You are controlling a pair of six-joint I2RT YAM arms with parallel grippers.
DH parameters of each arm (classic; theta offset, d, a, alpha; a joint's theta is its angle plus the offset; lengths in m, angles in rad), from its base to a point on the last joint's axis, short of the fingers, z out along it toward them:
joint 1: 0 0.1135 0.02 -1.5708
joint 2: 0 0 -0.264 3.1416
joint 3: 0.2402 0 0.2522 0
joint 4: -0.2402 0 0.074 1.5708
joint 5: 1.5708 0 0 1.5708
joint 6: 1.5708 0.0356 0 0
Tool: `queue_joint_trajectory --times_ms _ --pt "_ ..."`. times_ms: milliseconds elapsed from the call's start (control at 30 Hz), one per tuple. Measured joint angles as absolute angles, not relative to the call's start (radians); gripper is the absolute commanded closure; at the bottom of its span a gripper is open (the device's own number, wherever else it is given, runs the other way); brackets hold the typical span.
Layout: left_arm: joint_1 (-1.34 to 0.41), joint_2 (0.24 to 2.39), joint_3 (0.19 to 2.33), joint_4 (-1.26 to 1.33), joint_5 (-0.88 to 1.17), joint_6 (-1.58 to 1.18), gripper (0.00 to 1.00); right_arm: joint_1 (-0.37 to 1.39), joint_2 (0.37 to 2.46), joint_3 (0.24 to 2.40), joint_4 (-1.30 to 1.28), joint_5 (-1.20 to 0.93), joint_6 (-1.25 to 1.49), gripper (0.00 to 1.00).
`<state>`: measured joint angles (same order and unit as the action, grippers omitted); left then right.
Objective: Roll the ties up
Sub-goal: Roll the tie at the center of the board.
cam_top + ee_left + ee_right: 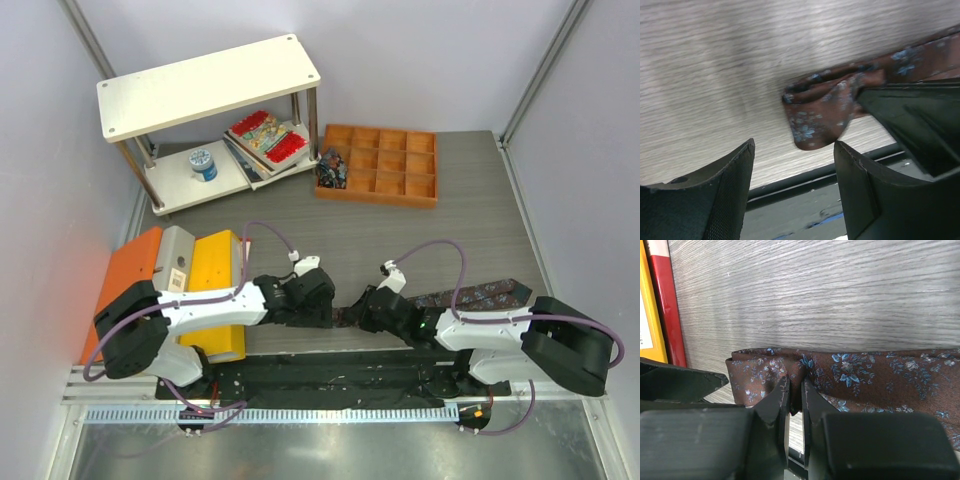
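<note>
Near the front edge of the table (300,215), between the two arms: dark brown tie (480,296) with bluish flowers, laid flat and stretched to the right, folded over on itself at the left end. Pinched at that fold by the right gripper (796,382), with jaws closed tight on the cloth; faced by the left gripper (794,145), spread wide and holding nothing, just beside the folded end. Farther back: orange compartment tray (378,190), white shelf (208,85) over red patterned books (265,135) and a blue-and-white container (203,163), orange and yellow boxes (222,262) at left
</note>
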<state>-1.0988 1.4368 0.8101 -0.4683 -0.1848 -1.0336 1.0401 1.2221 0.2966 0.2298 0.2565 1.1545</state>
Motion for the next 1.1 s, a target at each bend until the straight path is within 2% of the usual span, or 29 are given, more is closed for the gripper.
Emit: queue_joint_trajectory --times_ms 133,233,567,767,867,900,933,967,1100 --pt "-1.105 1.380 0.757 -0.404 -0.198 -1.061 0.33 1.040 1.224 0.297 0.234 0.259 1.155 0.99" --pt "-1.105 1.361 0.738 -0.388 -0.210 -1.071 0.35 1.040 1.224 0.293 0.240 0.260 1.154 0.99" --pt "-1.104 1.463 0.714 -0.247 -0.218 -1.093 0.40 1.040 1.224 0.284 0.256 0.259 1.155 0.99" --pt "-1.095 1.473 0.699 -0.197 -0.217 -1.104 0.56 1.040 1.224 0.278 0.266 0.259 1.157 0.99" --pt "-1.090 1.472 0.672 -0.145 -0.216 -1.122 0.77 1.040 1.227 0.278 0.268 0.260 1.158 0.99" --pt "-1.088 1.472 0.663 -0.128 -0.215 -1.127 0.89 1.040 1.231 0.279 0.273 0.260 1.158 0.99" --pt "-1.086 1.473 0.653 -0.109 -0.212 -1.129 0.97 1.040 1.238 0.279 0.282 0.258 1.159 0.99" --pt "-1.085 1.473 0.649 -0.102 -0.212 -1.138 1.00 1.040 1.244 0.279 0.287 0.258 1.160 0.99" --pt "-1.084 1.473 0.648 -0.094 -0.211 -1.139 1.00 1.040 1.261 0.283 0.303 0.257 1.162 0.99"
